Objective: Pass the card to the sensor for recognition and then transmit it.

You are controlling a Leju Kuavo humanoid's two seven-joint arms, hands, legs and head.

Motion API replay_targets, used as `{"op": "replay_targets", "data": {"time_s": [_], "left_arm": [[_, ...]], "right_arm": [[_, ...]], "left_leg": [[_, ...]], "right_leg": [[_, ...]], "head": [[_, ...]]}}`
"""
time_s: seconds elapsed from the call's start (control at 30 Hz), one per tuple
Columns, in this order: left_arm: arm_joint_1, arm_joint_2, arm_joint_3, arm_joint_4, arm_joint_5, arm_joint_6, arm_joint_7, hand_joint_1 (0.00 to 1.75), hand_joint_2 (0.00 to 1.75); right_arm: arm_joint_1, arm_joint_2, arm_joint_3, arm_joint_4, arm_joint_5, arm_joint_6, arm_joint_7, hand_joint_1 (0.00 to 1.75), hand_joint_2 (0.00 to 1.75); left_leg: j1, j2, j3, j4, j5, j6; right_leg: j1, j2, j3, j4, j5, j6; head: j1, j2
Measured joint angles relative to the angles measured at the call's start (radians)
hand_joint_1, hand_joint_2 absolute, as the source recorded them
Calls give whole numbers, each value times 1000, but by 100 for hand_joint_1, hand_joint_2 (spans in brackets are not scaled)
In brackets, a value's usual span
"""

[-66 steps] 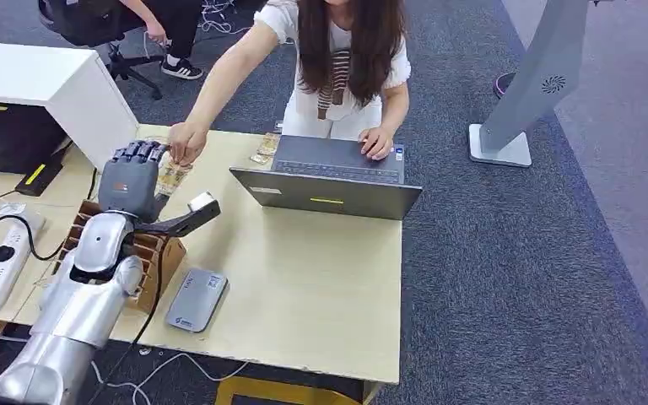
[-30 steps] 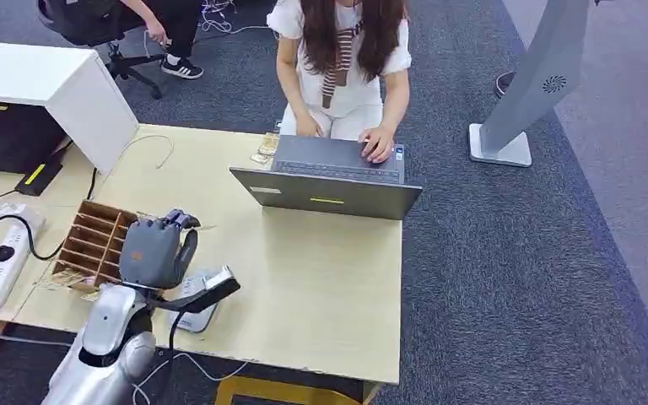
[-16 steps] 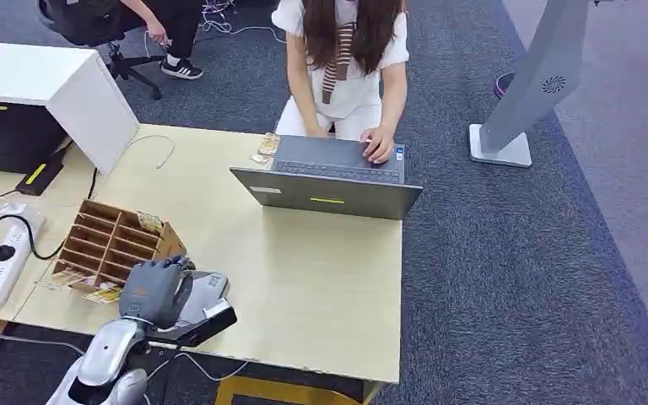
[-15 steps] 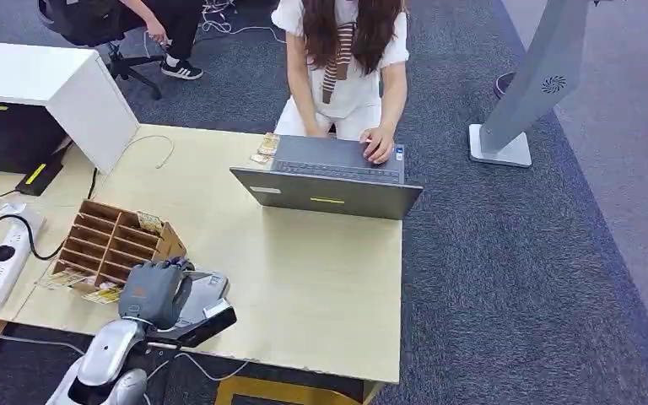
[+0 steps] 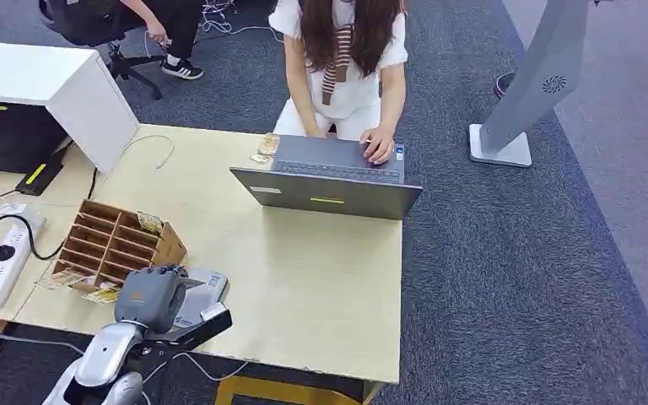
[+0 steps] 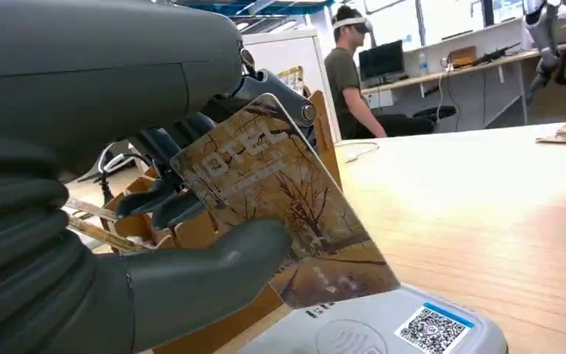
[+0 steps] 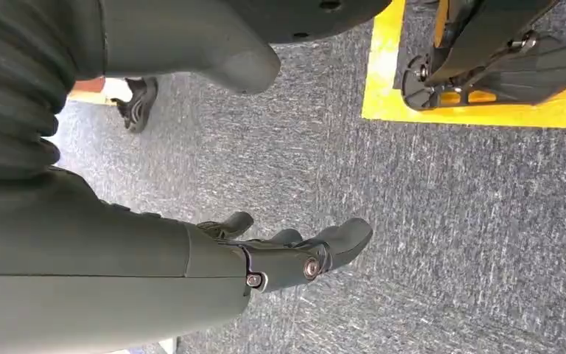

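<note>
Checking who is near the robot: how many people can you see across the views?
2. One person sits at the laptop, and one is seated at the head view's far left, also seen in the left wrist view's background; others may be hidden.

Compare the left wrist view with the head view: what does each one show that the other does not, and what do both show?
Only the left wrist view shows the card, with its tree picture, held by the left robot hand just above the sensor, and the sensor's QR code. Only the head view shows the laptop, the person typing at it and the power strip. Both show the left robot hand, the sensor, the wooden card rack and the table.
</note>
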Motion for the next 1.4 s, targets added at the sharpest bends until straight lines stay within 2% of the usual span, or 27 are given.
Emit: {"op": "replay_targets", "data": {"time_s": [0.2,0.6,0.93,1.03,1.2,1.23,1.33,1.4], "left_arm": [[1,10,0,12,-8,-42,14,175,175],[0,22,0,20,-7,-61,24,175,175],[-24,66,-1,21,22,-130,31,175,175],[-40,63,-6,27,16,-67,24,175,175],[-123,7,-22,20,-42,187,-17,175,175],[-141,0,-23,14,-47,220,-28,175,175],[-196,-9,-24,3,-51,297,-58,175,175],[-230,-10,-23,1,-50,321,-77,175,175]], "right_arm": [[0,0,-2,0,12,0,2,0,175],[0,0,-3,0,13,2,2,0,175],[-1,0,-10,0,29,17,0,0,175],[-1,0,-11,0,30,18,0,0,175],[-2,0,-17,0,49,19,-9,0,175],[-2,0,-17,0,54,20,-10,0,175],[-1,0,-17,0,68,25,-12,0,175],[-2,0,-17,0,70,30,-15,0,175]], "left_leg": [[0,0,0,0,0,0],[0,0,0,0,0,0],[0,0,2,0,0,0],[0,-1,1,0,1,0],[0,-2,0,0,1,1],[0,-2,0,0,1,1],[-1,-2,0,1,1,1],[0,-2,1,1,1,1]], "right_leg": [[0,0,0,0,0,0],[0,0,0,0,0,0],[0,0,1,0,0,0],[0,0,0,0,0,0],[0,-1,1,0,1,1],[0,-1,1,0,1,1],[0,-1,1,0,2,2],[0,-1,1,0,2,2]], "head": [[0,0],[0,0],[0,0],[0,0],[0,0],[0,0],[0,0],[0,0]]}}
